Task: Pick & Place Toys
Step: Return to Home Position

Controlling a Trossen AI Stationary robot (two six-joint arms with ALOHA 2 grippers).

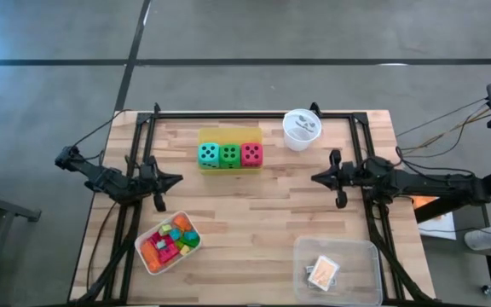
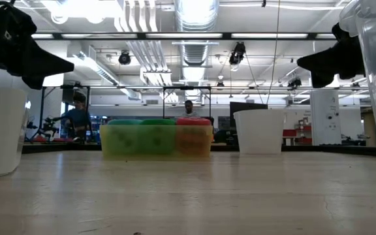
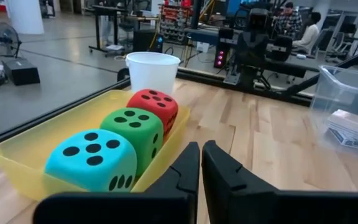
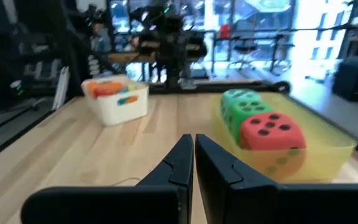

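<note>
High view counts three dice in one row inside a single shallow yellow tray (image 1: 228, 133) near the table's (image 1: 271, 222) far edge: teal die (image 1: 209, 154), green die (image 1: 230, 155) and red die (image 1: 251, 154), side by side and touching. They are matte cubes with rounded corners and black pips, and the tray is translucent plastic. One round white cup (image 1: 301, 130) stands just beside the tray. One white bin (image 1: 147, 260) near the front left holds a heap of small glossy blocks (image 1: 170, 241) in red, orange, green, blue and yellow, too jumbled to count. One clear, rounded-corner tray (image 1: 361, 251) at front right holds a small stack of cards (image 1: 322, 271); how many cannot be told. The tabletop is pale wood planks. The left gripper (image 1: 179, 179) and right gripper (image 1: 314, 178) hover at opposite sides, pointing inward, each with fingers closed to a thin slit and gripping nothing.
</note>
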